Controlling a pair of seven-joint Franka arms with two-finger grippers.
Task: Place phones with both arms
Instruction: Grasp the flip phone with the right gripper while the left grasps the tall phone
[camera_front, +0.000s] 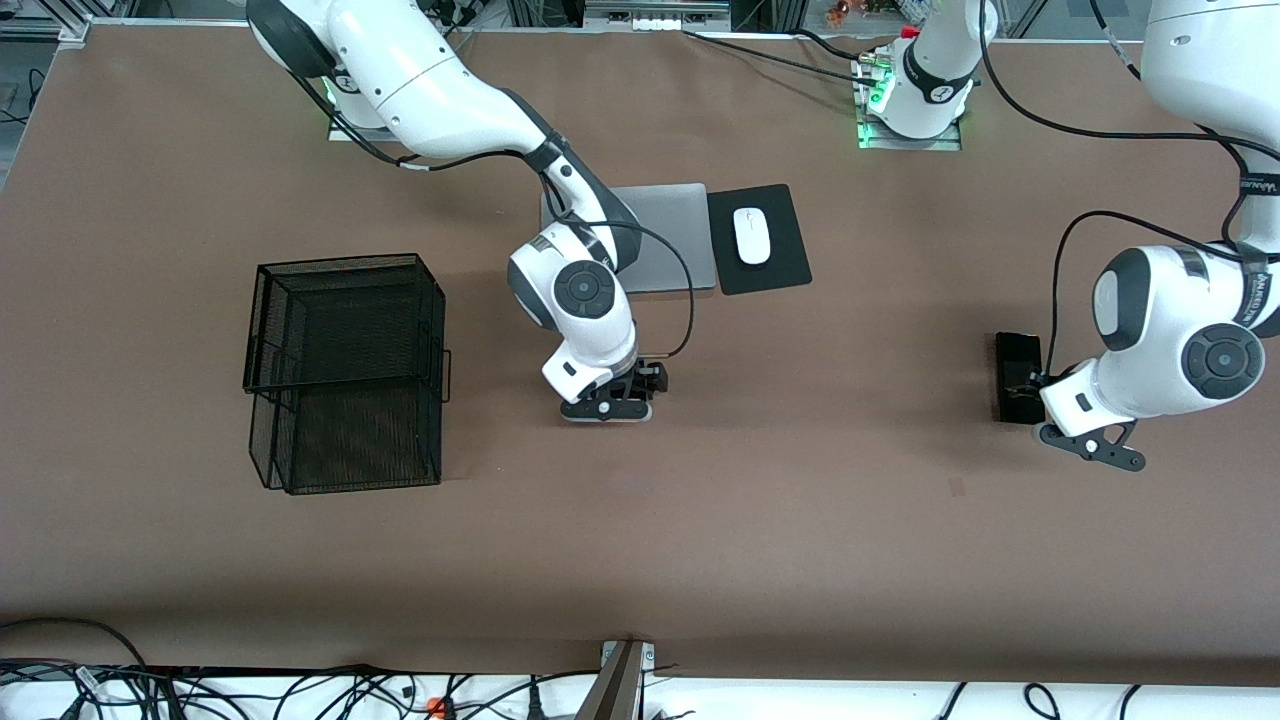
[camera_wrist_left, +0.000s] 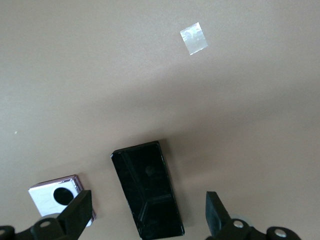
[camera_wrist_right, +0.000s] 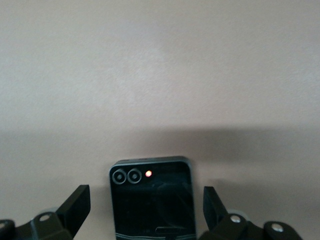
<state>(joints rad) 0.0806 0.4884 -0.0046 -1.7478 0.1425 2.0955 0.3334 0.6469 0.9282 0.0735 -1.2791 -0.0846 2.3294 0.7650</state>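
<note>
Grippers both over phones, jaws spread, nothing grasped.
We see the right gripper (camera_wrist_right: 145, 210) near mid-table with its fingers either side of the squarish black phone (camera_wrist_right: 152, 197), not clamped. We see the left gripper (camera_wrist_left: 147, 217) toward the left arm's end, fingers apart over the long black slab (camera_wrist_left: 146, 195), with the lilac-white phone (camera_wrist_left: 55, 197) lying just beside that slab on the table (camera_front: 800, 520).

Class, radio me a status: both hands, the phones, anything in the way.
Left hand open over slim black phone; lilac phone beside it. Right hand open, straddling folded black phone. Nothing blocking.
</note>
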